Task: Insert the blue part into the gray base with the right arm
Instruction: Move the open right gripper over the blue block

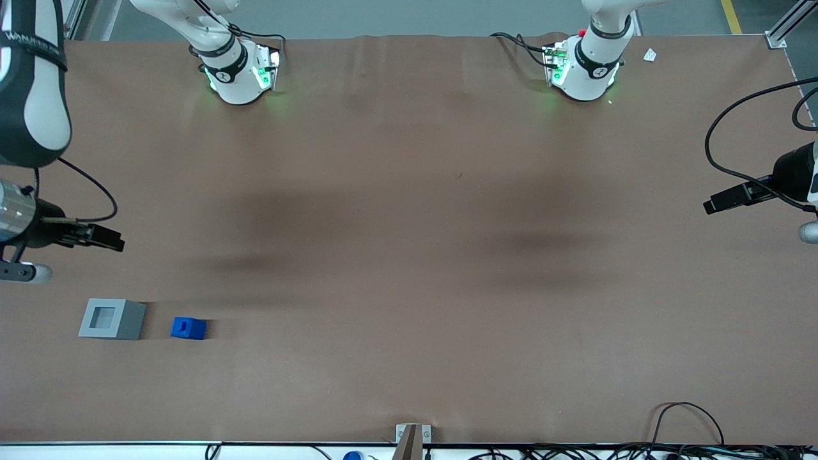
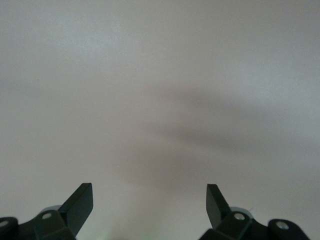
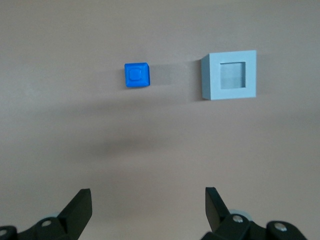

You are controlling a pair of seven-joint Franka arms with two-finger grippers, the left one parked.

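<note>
The blue part (image 1: pixel 188 328) lies on the brown table beside the gray base (image 1: pixel 112 319), a short gap between them, at the working arm's end and near the front camera. The base's pale square recess faces up and holds nothing. The right arm's gripper (image 1: pixel 102 239) hangs above the table, farther from the front camera than both blocks. In the right wrist view the gripper (image 3: pixel 148 197) is open and empty, its fingers (image 3: pixel 82 200) wide apart, well short of the blue part (image 3: pixel 137 75) and the gray base (image 3: pixel 230 75).
The brown table (image 1: pixel 409 268) spreads wide toward the parked arm's end. The two arm bases (image 1: pixel 239 70) stand at the table's edge farthest from the front camera. A small metal bracket (image 1: pixel 412 437) and cables lie along the nearest edge.
</note>
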